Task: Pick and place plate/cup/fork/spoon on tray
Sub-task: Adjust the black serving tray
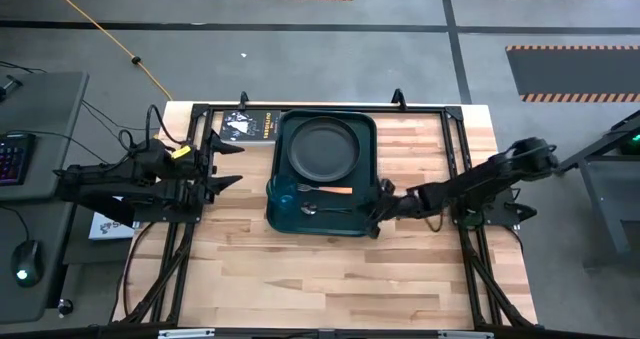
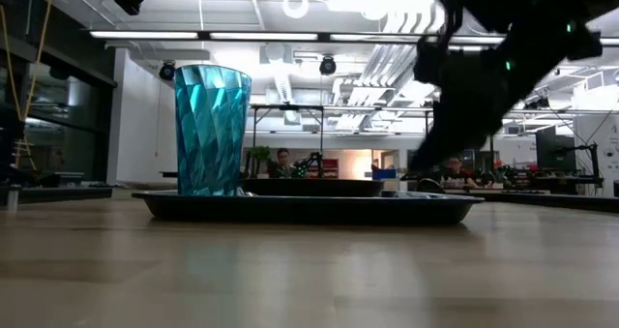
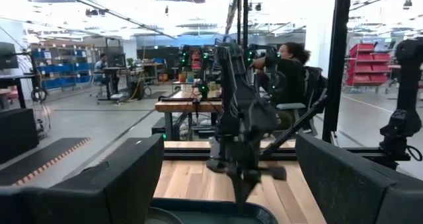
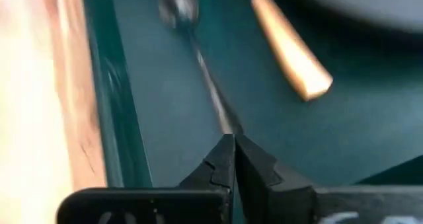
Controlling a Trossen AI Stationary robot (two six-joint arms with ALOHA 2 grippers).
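The right pincer [image 4: 232, 151], closed on nothing, has the thin silver metal spoon's handle running straight ahead.

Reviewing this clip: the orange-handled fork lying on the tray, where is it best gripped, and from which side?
Probably the orange handle of the fork, taken from straight above. It lies flat on the tray between the plate and the spoon, so a side approach looks blocked. The handle end points toward the right pincer, at that edge of the tray, its fingers shut.
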